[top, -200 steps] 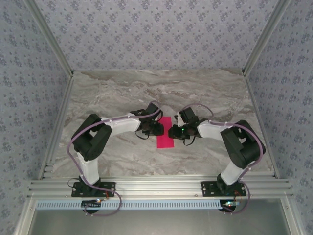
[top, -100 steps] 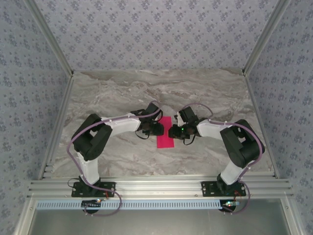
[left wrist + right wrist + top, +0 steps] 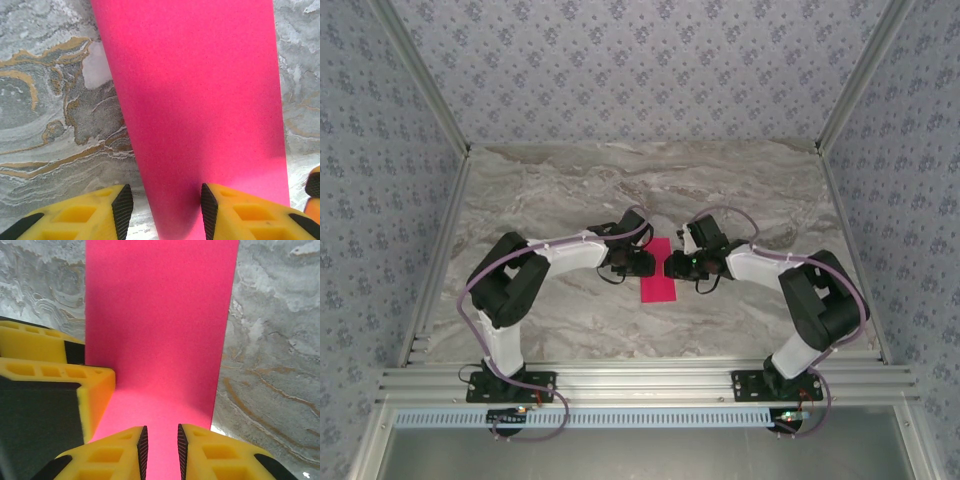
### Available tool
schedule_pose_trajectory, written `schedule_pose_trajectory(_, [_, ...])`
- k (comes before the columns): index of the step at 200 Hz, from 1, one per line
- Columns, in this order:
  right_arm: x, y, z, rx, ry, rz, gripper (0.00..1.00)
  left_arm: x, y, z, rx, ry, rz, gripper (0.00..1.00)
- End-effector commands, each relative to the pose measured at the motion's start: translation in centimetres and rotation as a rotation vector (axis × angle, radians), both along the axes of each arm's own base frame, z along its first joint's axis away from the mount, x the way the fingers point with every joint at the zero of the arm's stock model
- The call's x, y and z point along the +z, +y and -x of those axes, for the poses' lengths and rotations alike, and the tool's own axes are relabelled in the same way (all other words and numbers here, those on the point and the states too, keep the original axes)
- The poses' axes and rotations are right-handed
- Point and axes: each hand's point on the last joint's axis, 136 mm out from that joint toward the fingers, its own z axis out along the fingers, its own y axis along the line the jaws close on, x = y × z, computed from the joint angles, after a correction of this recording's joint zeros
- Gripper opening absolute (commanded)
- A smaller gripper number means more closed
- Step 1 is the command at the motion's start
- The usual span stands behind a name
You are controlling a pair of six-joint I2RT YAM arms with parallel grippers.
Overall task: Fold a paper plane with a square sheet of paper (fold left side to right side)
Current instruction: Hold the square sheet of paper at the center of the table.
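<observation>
On the table (image 3: 570, 190), pink paper (image 3: 658, 288) lies beneath open left end effector (image 3: 162, 201) and barely open right end effector (image 3: 160, 445).

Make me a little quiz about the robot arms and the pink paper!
1. True or false: seen from the top, the pink paper lies between the two arms' grippers.
2. Whose jaws stand wider apart, the left gripper or the right gripper? A) left B) right C) both shut tight
3. Fill in: the paper lies flat on a ___-patterned table.
Key: 1 true; 2 A; 3 marble.
</observation>
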Motion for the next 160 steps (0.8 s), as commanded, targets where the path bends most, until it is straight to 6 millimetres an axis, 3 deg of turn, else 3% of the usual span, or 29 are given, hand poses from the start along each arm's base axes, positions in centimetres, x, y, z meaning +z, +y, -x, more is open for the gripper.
schedule_pose_trajectory(1, [0.6,-0.2,-0.1,0.005,-0.019,0.016,0.27,-2.6,1.3,1.0,0.006,0.056,-0.084,0.44])
schedule_pose_trajectory(126, [-3.3,-1.4,1.1,0.0,0.106,0.123,0.26,-2.7,1.3,1.0,0.005,0.057,-0.085,0.44])
schedule_pose_trajectory(160, [-4.5,-2.6,1.7,-0.005,0.15,0.198,0.26,-1.2,1.3,0.7,0.008,0.026,-0.068,0.45])
